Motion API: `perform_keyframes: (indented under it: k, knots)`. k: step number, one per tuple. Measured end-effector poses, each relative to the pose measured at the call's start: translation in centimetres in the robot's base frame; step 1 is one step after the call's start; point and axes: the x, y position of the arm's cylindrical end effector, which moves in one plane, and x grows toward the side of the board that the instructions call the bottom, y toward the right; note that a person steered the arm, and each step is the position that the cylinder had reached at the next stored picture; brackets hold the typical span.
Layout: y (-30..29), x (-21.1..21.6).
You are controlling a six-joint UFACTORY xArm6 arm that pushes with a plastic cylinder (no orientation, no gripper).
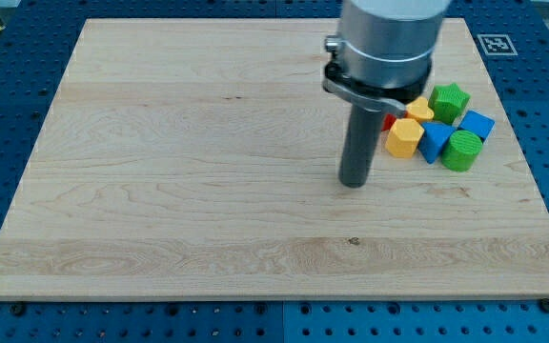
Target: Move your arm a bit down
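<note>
My tip (pixel 354 182) rests on the wooden board (pixel 179 162), right of centre. The dark rod rises from it to the grey arm body at the view's top. A cluster of blocks lies just to the tip's upper right. The yellow hexagonal block (pixel 403 138) is nearest, about 40 px from the tip. A second yellow block (pixel 419 110) sits above it. A red block (pixel 389 122) is mostly hidden behind the rod. A blue triangular block (pixel 435 141), a blue block (pixel 477 124), a green star block (pixel 449 100) and a green cylinder block (pixel 463 151) complete the cluster.
The board lies on a blue perforated table (pixel 8 86). A black-and-white marker tag (pixel 495 44) is at the board's top right corner. The board's right edge runs just past the blocks.
</note>
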Motion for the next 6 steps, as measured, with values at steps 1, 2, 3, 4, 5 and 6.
perform_keyframes:
  k: [1, 2, 3, 4, 5, 6]
  knots:
    - [2.7, 0.2]
    - [4.9, 0.4]
    - [5.1, 0.4]
    - [5.1, 0.4]
    - [5.1, 0.6]
    - [5.1, 1.1]
